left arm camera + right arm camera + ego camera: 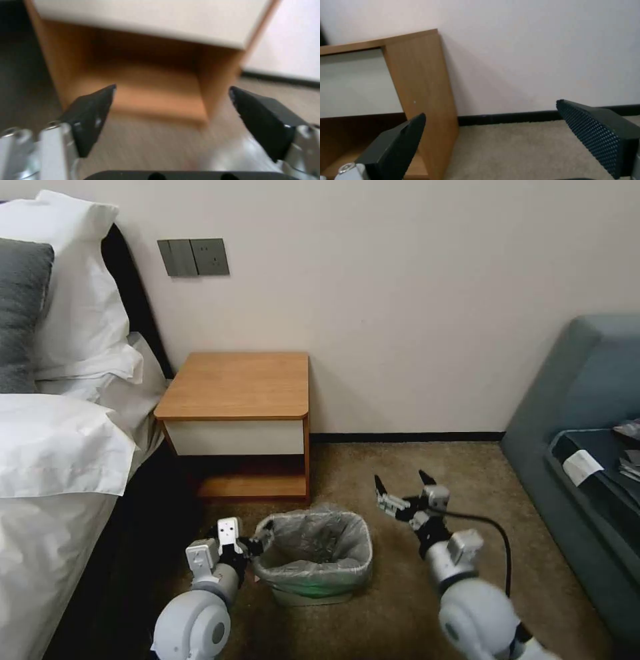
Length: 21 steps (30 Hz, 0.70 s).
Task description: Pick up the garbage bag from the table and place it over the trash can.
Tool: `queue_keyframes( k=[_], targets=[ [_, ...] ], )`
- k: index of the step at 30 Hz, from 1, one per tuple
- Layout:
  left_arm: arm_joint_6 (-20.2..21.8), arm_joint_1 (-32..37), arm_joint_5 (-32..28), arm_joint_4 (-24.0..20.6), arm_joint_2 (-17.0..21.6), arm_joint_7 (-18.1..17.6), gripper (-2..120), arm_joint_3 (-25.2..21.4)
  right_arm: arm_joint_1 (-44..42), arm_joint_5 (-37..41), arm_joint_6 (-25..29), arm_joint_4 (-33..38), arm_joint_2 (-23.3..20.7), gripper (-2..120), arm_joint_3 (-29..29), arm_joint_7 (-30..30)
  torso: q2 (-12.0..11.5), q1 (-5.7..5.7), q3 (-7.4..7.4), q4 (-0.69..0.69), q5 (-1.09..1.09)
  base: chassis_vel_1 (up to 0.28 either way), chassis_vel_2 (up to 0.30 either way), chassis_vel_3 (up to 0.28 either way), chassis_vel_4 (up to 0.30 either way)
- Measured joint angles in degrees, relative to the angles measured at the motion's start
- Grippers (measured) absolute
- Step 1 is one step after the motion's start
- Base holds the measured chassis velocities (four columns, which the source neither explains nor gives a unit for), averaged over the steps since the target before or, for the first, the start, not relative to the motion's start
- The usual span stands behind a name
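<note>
The garbage bag (313,543) is crinkly grey plastic. It lines the trash can (312,597), with its edge folded over the rim. The can stands on the carpet in front of the table (237,383), whose wooden top is bare. My left gripper (261,545) is low at the can's left rim, right beside the bag's edge. In the left wrist view my left gripper (171,90) is open and holds nothing, facing the table's lower shelf (150,92). My right gripper (400,478) hangs open to the right of the can, clear of it. In the right wrist view my right gripper (490,108) points at the wall beside the table's side panel (420,82).
A bed (53,460) with white sheets and pillows runs along the left, close to the table. A grey-blue sofa (587,447) with papers on it stands at the right. Open carpet (413,607) lies between the can and the sofa. The wall is just behind the table.
</note>
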Motion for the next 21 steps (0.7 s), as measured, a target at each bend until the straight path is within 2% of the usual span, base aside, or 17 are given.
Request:
queue_keyframes(
  k=[1,3,4,5,6,7,8,10,21],
  targets=[
    [0.00,0.00,0.00,0.00,0.00,0.00,93,0.00,0.00,0.00,0.00,0.00,0.00,100,0.00,0.00,0.00,0.00,0.00,0.00,0.00,0.000,0.000,0.000,0.000],
    [-9.10,0.02,3.21,3.64,0.43,1.37,99,-0.92,-1.34,-2.66,3.09,-1.61,2.60,100,1.15,-1.19,0.00,0.00,0.00,0.00,0.03,0.000,0.000,0.000,0.000],
    [-11.38,0.21,3.25,4.64,0.60,1.94,99,-1.22,-1.76,-3.27,4.21,-2.05,3.43,100,1.63,-1.49,0.00,0.00,0.00,0.00,0.02,0.000,0.000,0.000,0.000],
    [-11.38,0.21,3.25,4.64,0.60,1.94,99,-1.22,-1.76,-3.27,4.21,-2.05,3.43,100,1.63,-1.49,0.00,0.00,0.00,0.00,0.02,0.000,0.000,0.000,0.000],
    [-13.81,0.70,2.85,5.73,0.78,3.47,100,-1.77,-2.38,-4.08,5.43,-2.56,4.32,100,2.36,-1.90,0.00,0.00,0.00,0.00,0.02,0.000,0.000,0.000,0.000],
    [-13.81,0.70,2.85,5.73,0.78,3.47,100,-1.77,-2.38,-4.08,5.43,-2.56,4.32,100,2.36,-1.90,0.00,0.00,0.00,0.00,0.02,0.000,0.000,0.000,0.000],
    [-14.92,0.99,2.76,6.30,0.85,5.01,100,-2.15,-2.73,-4.87,6.42,-2.95,4.76,100,2.94,-2.16,0.00,0.00,0.00,0.00,0.02,0.000,0.000,0.000,0.000],
    [-15.87,1.20,2.86,6.85,0.87,6.37,94,-2.38,-3.00,-6.29,8.00,-3.71,5.33,100,4.28,-2.85,0.00,0.00,0.00,0.00,0.02,0.000,0.000,0.000,0.000],
    [-16.09,1.24,2.65,7.01,0.83,6.80,93,-2.41,-3.10,-7.33,9.57,-4.33,5.66,100,5.62,-3.97,-0.01,0.00,0.00,0.00,0.03,0.000,0.000,0.000,0.000]
  ],
)
